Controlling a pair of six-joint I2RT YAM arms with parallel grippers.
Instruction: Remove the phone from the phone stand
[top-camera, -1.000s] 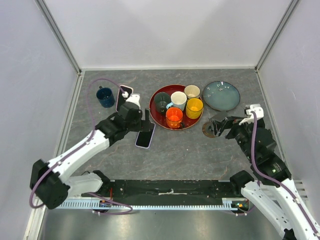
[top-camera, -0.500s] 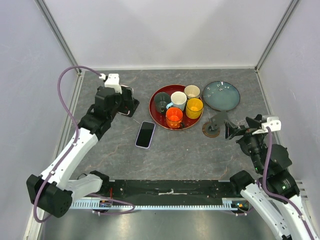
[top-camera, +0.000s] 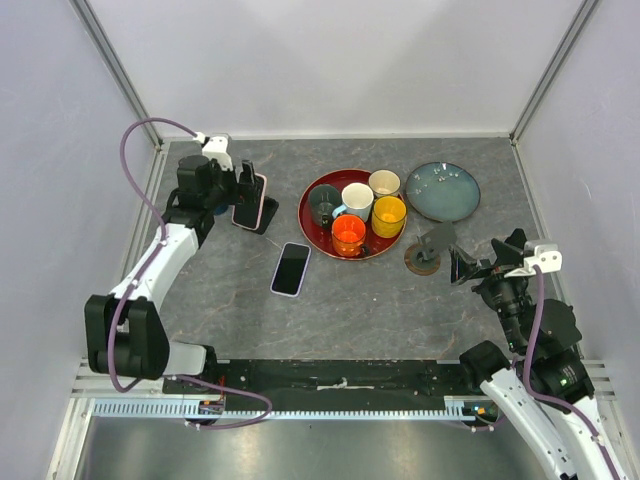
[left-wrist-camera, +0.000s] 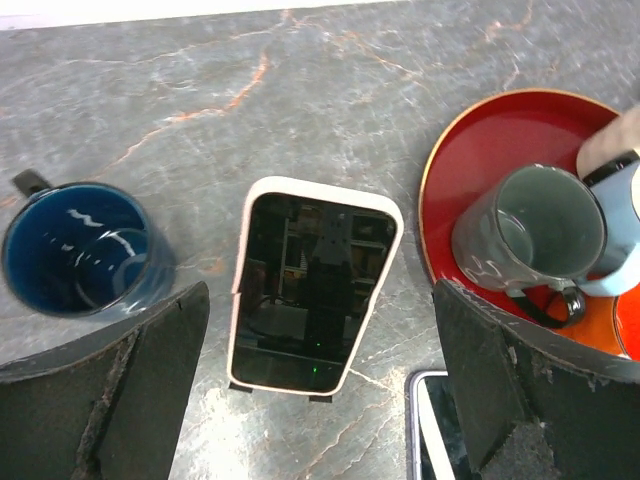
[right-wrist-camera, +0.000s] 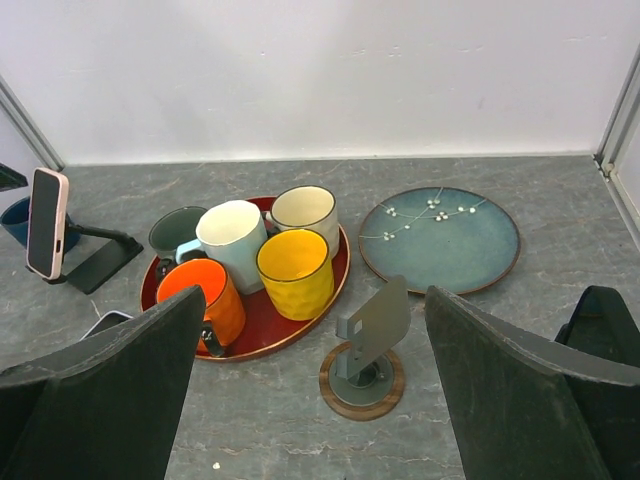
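The pale-pink-cased phone (left-wrist-camera: 315, 285) leans on its black angled stand (right-wrist-camera: 100, 258) at the far left of the grey marbled surface (top-camera: 360, 300), just beside a dark blue mug (left-wrist-camera: 80, 250). The left tool (left-wrist-camera: 320, 320) hangs right over it, released. Its fingers spread wide outside the phone's two long edges, so the long axis runs between them. The right tool (top-camera: 468, 265), also spread, sits well apart — the left arm is far nearer.

A grey marbled table (top-camera: 400, 300) was covered with a blue mug (left-wrist-camera: 85, 250), a black phone stand (right-wrist-camera: 100, 262), a flat-lying phone (top-camera: 290, 269), a red tray (top-camera: 316, 232), a blue-green plate (top-camera: 442, 190) and a small wood-based stand (right-wrist-camera: 368, 345).
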